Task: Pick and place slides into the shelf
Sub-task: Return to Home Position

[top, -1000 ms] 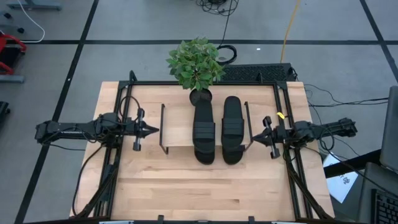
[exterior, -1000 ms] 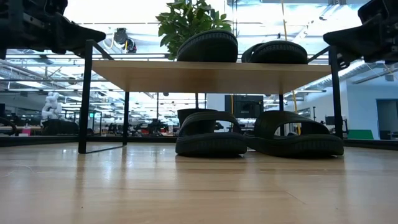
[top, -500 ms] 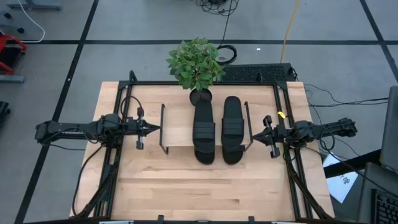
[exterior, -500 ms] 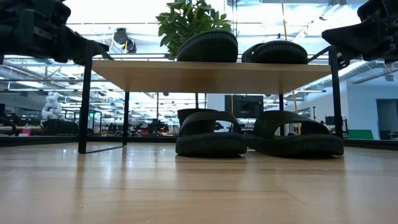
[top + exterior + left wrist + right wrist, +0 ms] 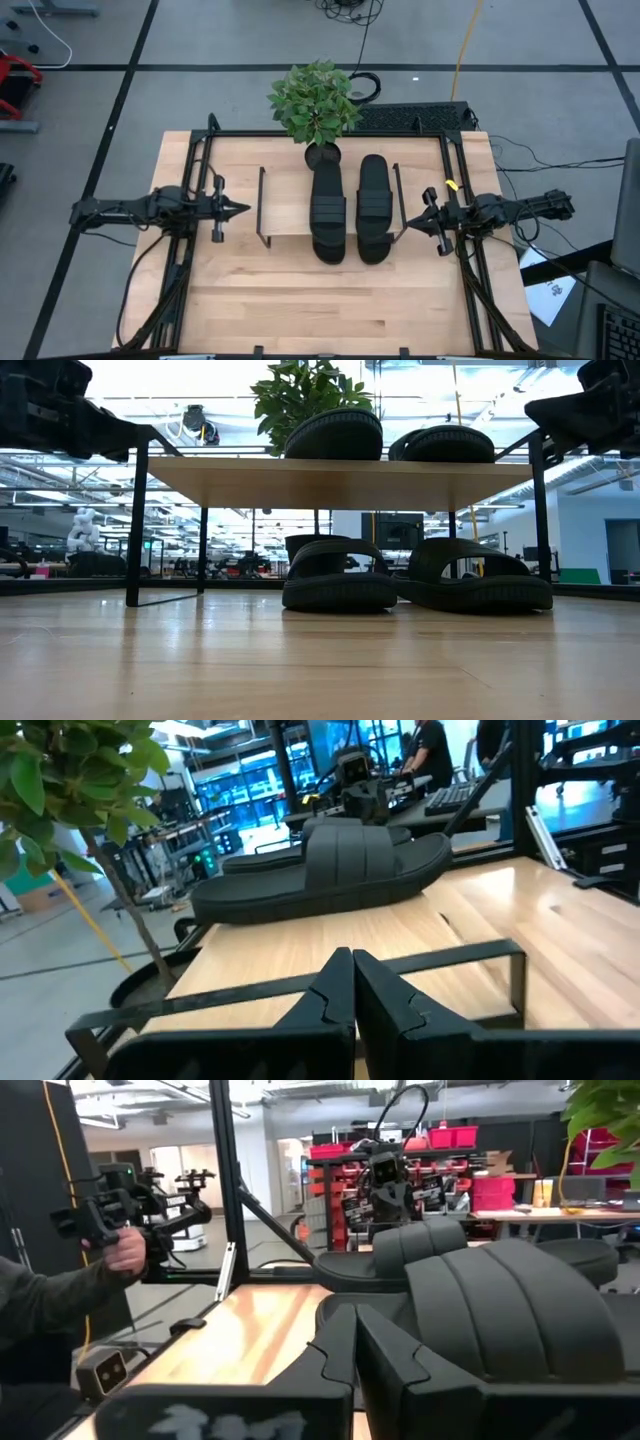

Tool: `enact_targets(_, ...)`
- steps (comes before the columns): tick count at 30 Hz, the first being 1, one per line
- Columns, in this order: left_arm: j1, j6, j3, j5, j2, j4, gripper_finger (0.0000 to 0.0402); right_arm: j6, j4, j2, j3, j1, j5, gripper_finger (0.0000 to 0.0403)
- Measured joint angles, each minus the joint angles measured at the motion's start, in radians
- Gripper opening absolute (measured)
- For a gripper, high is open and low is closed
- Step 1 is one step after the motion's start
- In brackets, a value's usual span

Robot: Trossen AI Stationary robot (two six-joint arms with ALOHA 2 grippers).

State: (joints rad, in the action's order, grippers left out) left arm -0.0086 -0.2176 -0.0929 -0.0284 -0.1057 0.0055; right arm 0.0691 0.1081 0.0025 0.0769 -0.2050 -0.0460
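- Wooden tabletop point(image 5: 300, 300), pale planks in a black frame; the low view looks across it into an open workshop hall.
- Slides: four alike. Matte black, long oval soles with ribbed edges, one broad ridged strap across each.
- Top pair of slides point(image 5: 328, 210) lies side by side on the shelf point(image 5: 340, 482), toward the end nearer the right gripper. Their near ends overhang the plank.
- Bottom pair of slides point(image 5: 340, 585) sits on the tabletop directly under the plank, below the top pair.
- Shelf: light plank on thin dark end frames, standing between the two grippers.
- Right gripper point(image 5: 408, 224): fingers pressed together, nothing between them. The tip is just beside the shelf's end frame, pointing at the slides; contact cannot be judged.
- Left gripper point(image 5: 246, 210): fingers pressed together and empty. The tip is near the opposite end frame with a small gap, the slides across the bare plank from it.
- Potted plant point(image 5: 314, 100) stands behind the shelf, its pot just beside the far end of the top slide nearer the left gripper.
- Person's hand point(image 5: 128, 1250), well beyond the right gripper, grips a dark handheld device.
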Motion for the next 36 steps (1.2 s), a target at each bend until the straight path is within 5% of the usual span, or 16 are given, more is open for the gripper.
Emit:
enact_targets(7,-0.001,-0.001,0.0,0.0,0.087,-0.078,0.0,-0.005,-0.002,0.0,-0.005,0.0,-0.007,0.0)
enact_targets(36,-0.001,0.07,0.0,0.0,0.087,-0.091,0.0001,-0.002,-0.004,0.0,-0.007,0.0,-0.005,0.0)
